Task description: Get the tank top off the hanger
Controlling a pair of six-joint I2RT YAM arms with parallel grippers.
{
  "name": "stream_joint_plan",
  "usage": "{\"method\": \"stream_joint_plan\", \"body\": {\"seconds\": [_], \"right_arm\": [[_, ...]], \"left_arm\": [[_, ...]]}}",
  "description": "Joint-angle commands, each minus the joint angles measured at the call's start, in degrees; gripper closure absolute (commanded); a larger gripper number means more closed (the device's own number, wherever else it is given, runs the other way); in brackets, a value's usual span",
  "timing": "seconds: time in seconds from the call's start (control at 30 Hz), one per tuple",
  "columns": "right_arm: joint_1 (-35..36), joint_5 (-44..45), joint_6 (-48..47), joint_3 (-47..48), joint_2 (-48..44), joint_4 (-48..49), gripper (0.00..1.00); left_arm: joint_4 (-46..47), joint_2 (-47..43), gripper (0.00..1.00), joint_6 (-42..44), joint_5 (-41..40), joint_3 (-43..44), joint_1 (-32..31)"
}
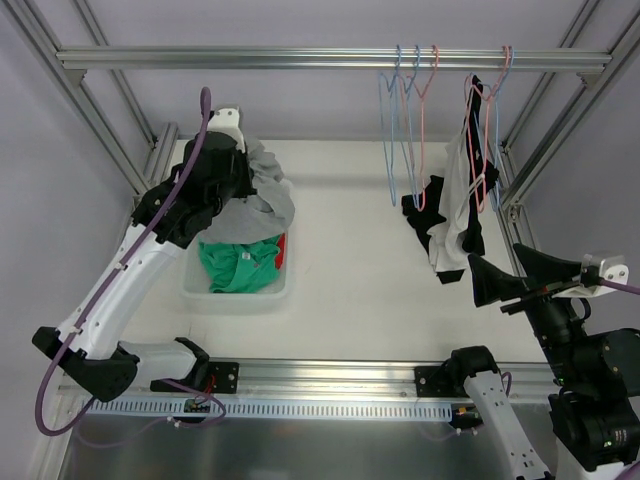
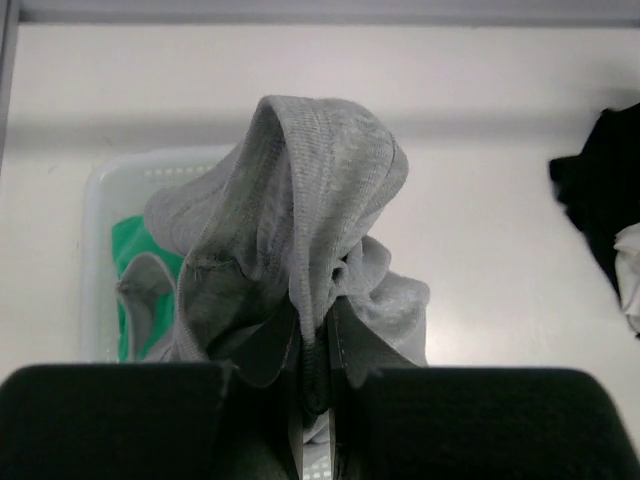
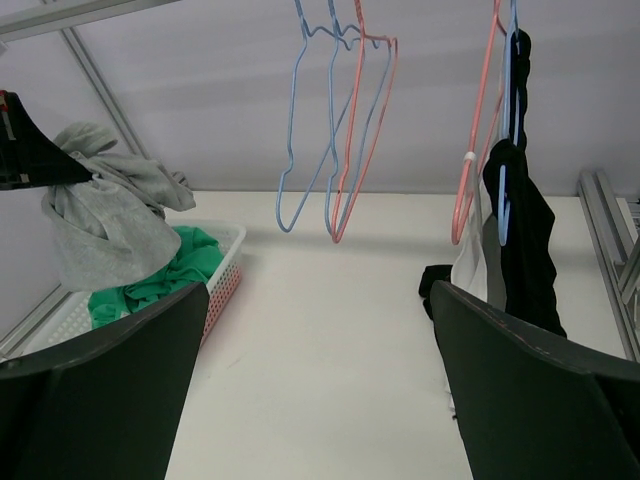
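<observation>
Tank top (image 1: 268, 195), grey, hangs bunched from the left gripper (image 2: 318, 330), which is closed tight on its fabric — the basket (image 1: 235, 300) lies just below. The right gripper (image 1: 512, 272) is fully open, empty, beside the hangers (image 1: 410, 130).

Ribbed cloth tank top (image 2: 325, 170), seemingly plastic basket (image 2: 97, 260)

The tank top (image 1: 268, 190) is plain ribbed grey. A green garment (image 1: 238, 264) fills the translucent white basket (image 1: 235, 298). Pale blue hangers (image 3: 291, 150), pink hangers (image 3: 363, 150), black-and-white hanging clothes (image 1: 455, 200), white bench (image 1: 350, 250).
</observation>
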Motion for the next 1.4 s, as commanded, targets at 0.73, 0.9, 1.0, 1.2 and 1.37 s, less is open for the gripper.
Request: {"method": "stream_joint_plan", "body": {"seconds": [0.73,0.9,1.0,1.2,1.37], "right_arm": [[-0.24,-5.32,2.79,-5.56,-2.86,3.25,0.01],[-0.15,-5.85,2.87,-6.00,-2.95,3.25,0.01],[-0.15,-6.11,2.87,-5.73,-2.69,3.33,0.01],[-0.24,-7.60,2.79,-6.00,-1.72,3.24,0.00],[-0.15,-7.26,1.04,-6.44,0.73,1.67,0.01]], "left_arm": [[8.87,6.47,1.00,-24.90,-1.45,-42.44,8.01],[8.52,2.53,1.00,-21.83,-0.13,-41.84,8.01],[6.24,-2.83,0.80,-20.60,-0.48,-39.56,8.01],[1.40,-9.34,0.29,-17.79,-2.24,-32.44,8.01],[-2.20,-11.80,0.20,-15.07,-1.89,-25.32,8.01]]}}
